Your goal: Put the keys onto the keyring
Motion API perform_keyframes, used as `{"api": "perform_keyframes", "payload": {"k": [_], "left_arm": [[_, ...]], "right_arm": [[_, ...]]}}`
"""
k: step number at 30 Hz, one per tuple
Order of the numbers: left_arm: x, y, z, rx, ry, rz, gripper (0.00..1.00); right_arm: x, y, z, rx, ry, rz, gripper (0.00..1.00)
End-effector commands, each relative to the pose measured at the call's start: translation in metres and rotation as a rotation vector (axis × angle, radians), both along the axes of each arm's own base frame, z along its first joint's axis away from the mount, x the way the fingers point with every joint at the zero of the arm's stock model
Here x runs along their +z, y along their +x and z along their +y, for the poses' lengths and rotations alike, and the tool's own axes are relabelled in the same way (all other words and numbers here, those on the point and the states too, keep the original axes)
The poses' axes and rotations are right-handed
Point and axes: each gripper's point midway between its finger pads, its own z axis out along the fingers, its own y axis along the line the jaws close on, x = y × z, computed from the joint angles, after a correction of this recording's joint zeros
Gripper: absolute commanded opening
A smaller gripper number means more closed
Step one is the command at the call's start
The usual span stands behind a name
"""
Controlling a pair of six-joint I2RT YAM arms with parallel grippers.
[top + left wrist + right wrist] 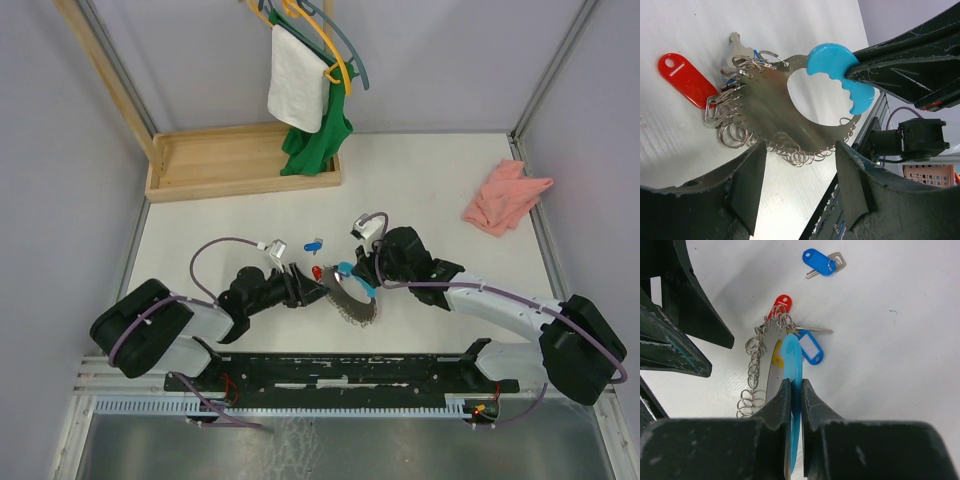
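The right hand (796, 386) pinched the sky-blue grip (837, 62) of the round steel keyring plate (770, 110); the left hand (800, 160) stood spread astride its rim. The red-tagged metal key (685, 80) lay against its rings (732, 135). The blue-tagged metal key (821, 262) lay loose on the white bench (900, 365) beyond, seemingly nearer the left hand.

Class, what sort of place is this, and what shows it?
Probably a robot test cell: white table walled by grey panels, staged props like the wooden tray, pink cloth and keyring.

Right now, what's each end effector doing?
Left end effector: open, holding nothing.
Right end effector: closed on the light blue handle of the keyring disc.
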Motion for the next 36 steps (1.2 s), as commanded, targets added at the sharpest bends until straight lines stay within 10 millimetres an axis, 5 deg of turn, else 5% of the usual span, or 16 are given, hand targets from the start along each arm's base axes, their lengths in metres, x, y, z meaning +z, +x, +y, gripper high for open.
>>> {"api": "perform_keyframes", "payload": {"k": [1,16,25,36], "left_arm": [[0.015,0.006,0.004,0.047,-0.049,-0.040,0.64],[0.058,0.012,0.034,0.072,-0.019,-0.336,0.70],[0.088,0.009,0.039,0.083,-0.073,-0.474,0.70],[0.133,0.011,0.036,0.123,-0.272,-0.508,0.70]], "right_arm": [[0.010,-0.005,0.012,0.062,0.028,0.007,0.01],[0.107,-0.006,0.016,0.153,0.236,-0.192,0.01],[0.148,-0.003,0.012,0.124,0.368,-0.239,0.01],[0.224,-0.006,0.005,0.072,0.701,-0.282,0.01]]}}
